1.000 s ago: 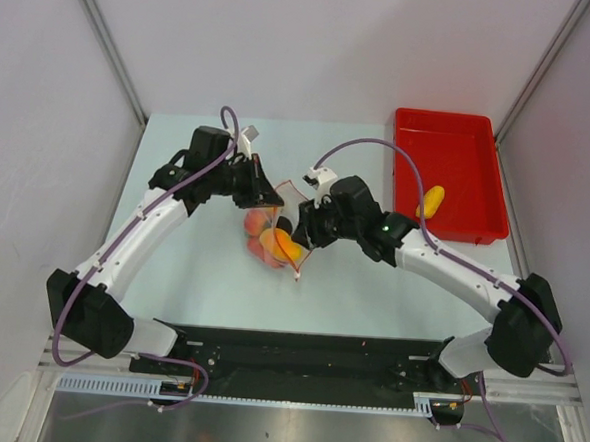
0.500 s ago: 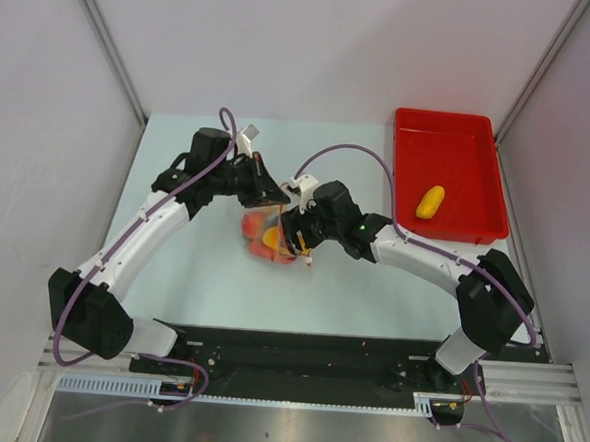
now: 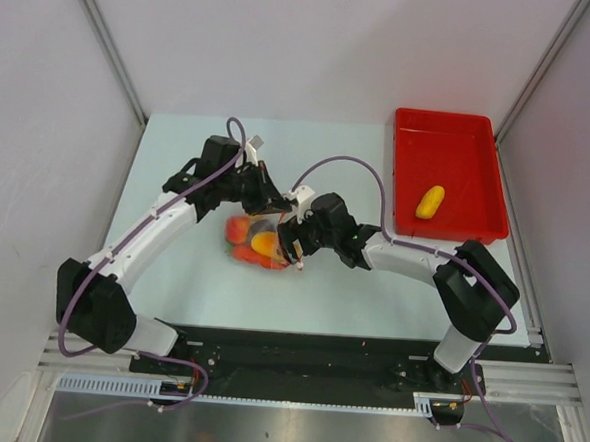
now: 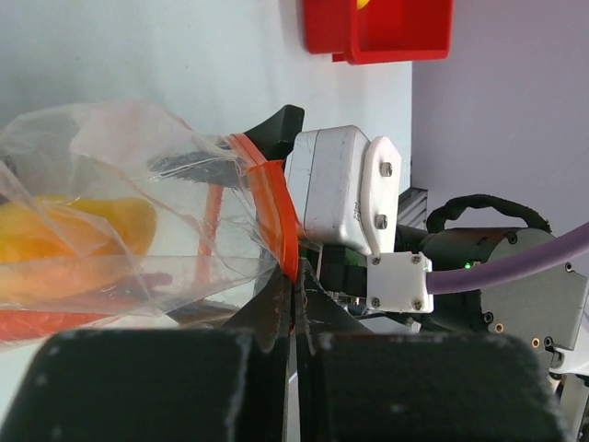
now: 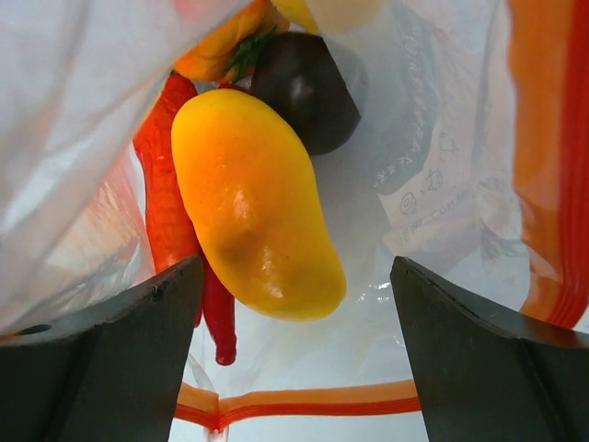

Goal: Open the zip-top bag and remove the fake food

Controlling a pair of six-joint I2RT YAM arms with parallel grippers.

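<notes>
left claw [image 4: 293,287] clamped on zip-top bag [image 4: 110,152] | right claw [image 5: 294,304] apart inside | tray [image 3: 461,156]: 1 fake food [image 3: 430,201]

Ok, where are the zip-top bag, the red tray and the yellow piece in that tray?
zip-top bag [image 4: 274,207], left wrist view, on its orange zip strip.
red tray [image 3: 449,155], top view, on its bare floor.
yellow piece [image 3: 430,201], top view, on its middle.

A red rectangular tray [image 3: 459,156] sits at the far right corner of the surface [image 3: 350,305], with its long sides parallel to the right edge. The surface is pale blue-green and matte. A black rail [image 3: 297,353] runs along the near edge, bordered by a brushed metal panel [image 3: 282,431]. Plain white walls [image 3: 315,52] enclose the far, left and right edges.
</notes>
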